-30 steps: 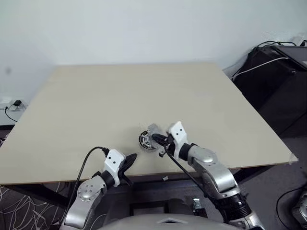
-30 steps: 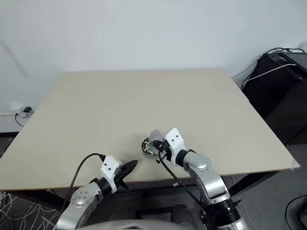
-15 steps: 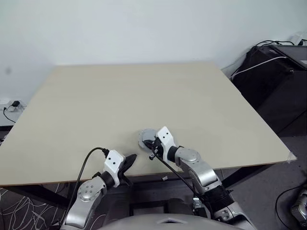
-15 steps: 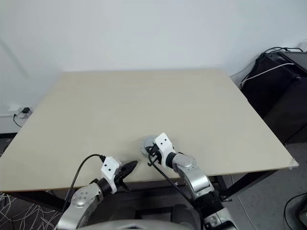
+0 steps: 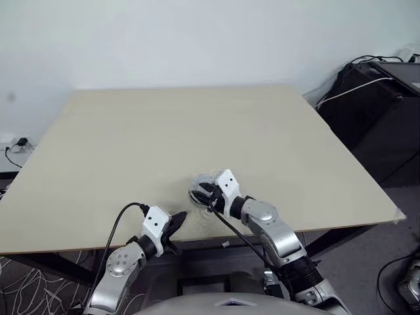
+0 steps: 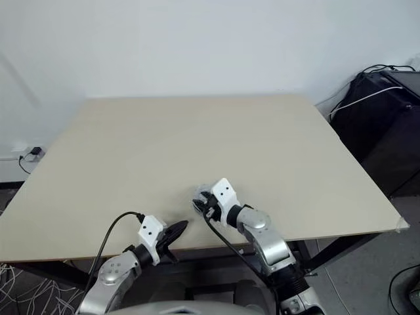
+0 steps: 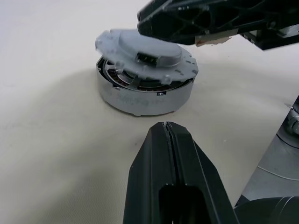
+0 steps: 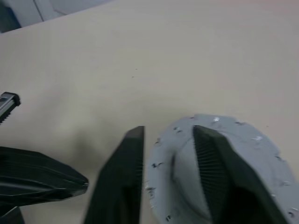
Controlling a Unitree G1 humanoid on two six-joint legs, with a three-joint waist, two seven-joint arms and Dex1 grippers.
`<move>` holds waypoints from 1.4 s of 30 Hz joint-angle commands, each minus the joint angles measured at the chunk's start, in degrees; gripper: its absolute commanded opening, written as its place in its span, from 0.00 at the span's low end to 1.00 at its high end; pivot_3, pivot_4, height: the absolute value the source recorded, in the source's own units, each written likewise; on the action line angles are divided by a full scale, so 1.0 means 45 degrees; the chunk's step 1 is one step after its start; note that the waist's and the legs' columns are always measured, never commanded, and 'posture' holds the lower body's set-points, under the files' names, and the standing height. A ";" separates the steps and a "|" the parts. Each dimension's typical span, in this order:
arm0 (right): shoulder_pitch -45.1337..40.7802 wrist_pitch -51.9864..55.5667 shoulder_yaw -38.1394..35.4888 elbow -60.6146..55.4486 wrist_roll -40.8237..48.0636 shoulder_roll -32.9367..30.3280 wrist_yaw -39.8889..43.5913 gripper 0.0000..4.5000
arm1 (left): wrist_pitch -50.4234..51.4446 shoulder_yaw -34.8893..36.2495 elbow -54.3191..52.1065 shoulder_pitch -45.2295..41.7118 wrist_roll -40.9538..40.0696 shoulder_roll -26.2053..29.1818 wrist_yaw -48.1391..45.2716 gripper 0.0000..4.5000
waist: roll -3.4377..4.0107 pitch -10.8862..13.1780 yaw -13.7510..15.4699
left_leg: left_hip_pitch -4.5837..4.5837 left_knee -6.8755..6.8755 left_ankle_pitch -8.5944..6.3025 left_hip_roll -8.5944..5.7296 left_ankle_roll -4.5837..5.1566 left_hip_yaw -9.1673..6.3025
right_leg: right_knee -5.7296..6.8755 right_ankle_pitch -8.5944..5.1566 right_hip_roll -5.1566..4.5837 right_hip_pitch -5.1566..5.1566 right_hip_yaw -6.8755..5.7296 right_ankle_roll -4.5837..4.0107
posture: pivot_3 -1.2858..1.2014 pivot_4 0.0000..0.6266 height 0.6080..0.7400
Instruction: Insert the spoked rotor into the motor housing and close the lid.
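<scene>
The lid sits tilted on the motor housing near the tabletop's front edge. The right end effector straddles the lid, fingers spread. The left end effector, pressed together, hovers just beside the housing.

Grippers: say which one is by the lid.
The right gripper: its fingers are apart, one lying over the grey lid tilted on the housing. The left gripper is shut, short of them.
</scene>
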 commanded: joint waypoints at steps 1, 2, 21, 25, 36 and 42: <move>-0.0237 -0.0443 -0.0222 0.0008 -0.0022 0.0060 -0.0098 0.64 | -0.0227 0.0016 -0.0127 -0.0264 -0.0015 -0.0056 -0.0034 0.00 | 0.0000 0.0000 -0.0001 | 0.0000 0.0000 0.0000 0.0000 0.0000 0.0000 | 0.0000 0.0001 0.0000 -0.0001 0.0000 -0.0001 | 0.52 0.00 1.00; -0.0292 -0.0491 -0.0228 0.0146 -0.0045 0.0085 -0.0126 0.71 | -0.0214 0.0018 -0.0144 -0.0262 -0.0012 -0.0055 -0.0026 0.00 | 0.0000 0.0000 0.0000 | 0.0000 0.0000 0.0000 0.0000 0.0001 0.0000 | 0.0000 0.0001 0.0000 -0.0001 0.0000 -0.0002 | 0.52 0.00 1.00; -0.1133 -0.1216 -0.0873 0.2361 -0.0291 0.0241 -0.0611 0.99 | -0.0208 0.0088 -0.0151 -0.0267 -0.0030 -0.0035 0.0069 0.00 | 0.0002 0.0000 -0.0005 | 0.0001 0.0000 0.0002 -0.0008 0.0003 0.0001 | 0.0002 0.0029 0.0003 0.0003 0.0000 -0.0047 | 0.52 0.00 1.00; -0.1110 -0.1263 -0.0818 0.2595 -0.0443 0.0199 -0.0571 0.99 | -0.0240 0.0112 -0.0115 -0.0283 -0.0029 -0.0018 0.0065 0.00 | 0.0005 -0.0001 -0.0009 | 0.0002 0.0000 0.0003 -0.0008 0.0004 0.0002 | 0.0003 0.0032 0.0006 0.0003 0.0000 -0.0050 | 0.52 0.00 1.00; -0.1076 -0.1393 -0.0684 0.2596 -0.0582 0.0327 -0.0412 0.85 | -0.0066 0.0105 -0.0411 -0.0189 -0.0011 0.0013 0.0190 0.00 | 0.0007 -0.0003 -0.0011 | 0.0003 0.0001 0.0004 -0.0007 0.0005 0.0002 | 0.0004 0.0031 0.0007 0.0005 0.0000 -0.0048 | 0.52 0.00 1.00; -0.1037 -0.1208 -0.0523 0.2295 -0.0607 0.0238 -0.0156 0.71 | -0.0023 0.0071 -0.0418 -0.0226 -0.0004 0.0009 0.0229 0.00 | 0.0007 -0.0003 -0.0011 | 0.0003 0.0003 0.0004 -0.0008 0.0005 0.0002 | 0.0005 0.0032 0.0007 0.0005 0.0001 -0.0049 | 0.52 0.00 1.00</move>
